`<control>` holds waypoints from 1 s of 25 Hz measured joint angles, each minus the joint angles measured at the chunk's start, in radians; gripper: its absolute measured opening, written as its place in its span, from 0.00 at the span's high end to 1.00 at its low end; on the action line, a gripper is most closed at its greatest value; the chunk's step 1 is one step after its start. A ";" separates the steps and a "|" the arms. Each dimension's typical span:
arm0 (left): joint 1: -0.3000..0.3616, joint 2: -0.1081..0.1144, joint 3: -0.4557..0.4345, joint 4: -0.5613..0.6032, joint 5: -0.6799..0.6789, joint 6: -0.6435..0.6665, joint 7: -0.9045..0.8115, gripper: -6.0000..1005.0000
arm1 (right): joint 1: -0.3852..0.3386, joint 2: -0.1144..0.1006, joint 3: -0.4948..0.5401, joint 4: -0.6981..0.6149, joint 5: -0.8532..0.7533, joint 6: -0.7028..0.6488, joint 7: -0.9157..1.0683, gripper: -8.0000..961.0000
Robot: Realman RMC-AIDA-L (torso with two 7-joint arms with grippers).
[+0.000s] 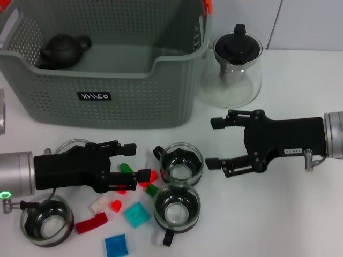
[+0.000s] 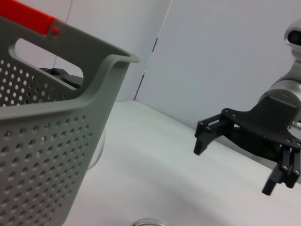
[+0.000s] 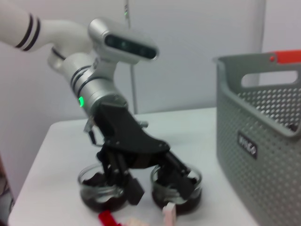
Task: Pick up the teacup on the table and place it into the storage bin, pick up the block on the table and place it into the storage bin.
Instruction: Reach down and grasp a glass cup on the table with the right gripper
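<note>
Left black gripper (image 1: 136,160), jaws spread and empty, hovers over small red plastic block (image 1: 148,177) before the grey-green perforated storage bin (image 1: 107,96); right gripper (image 1: 215,143) gapes empty.

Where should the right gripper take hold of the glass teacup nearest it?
Grip the rim of the teacup, one finger inside and one outside, coming from above. It stands upright with its mouth open, its handle faces away from the right gripper, and a second teacup sits close beside it, so a side approach looks crowded.
</note>
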 joint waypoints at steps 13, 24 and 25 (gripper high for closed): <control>-0.004 0.005 0.001 0.002 0.037 -0.010 0.000 0.14 | 0.012 -0.054 -0.109 -0.001 0.000 -0.030 0.100 0.02; 0.000 0.008 -0.044 0.002 0.026 0.062 0.003 0.14 | 0.013 -0.051 -0.105 -0.002 0.008 -0.054 0.083 0.03; 0.000 0.008 -0.052 0.002 0.026 0.074 0.005 0.14 | 0.014 -0.049 -0.105 -0.004 0.010 -0.064 0.078 0.03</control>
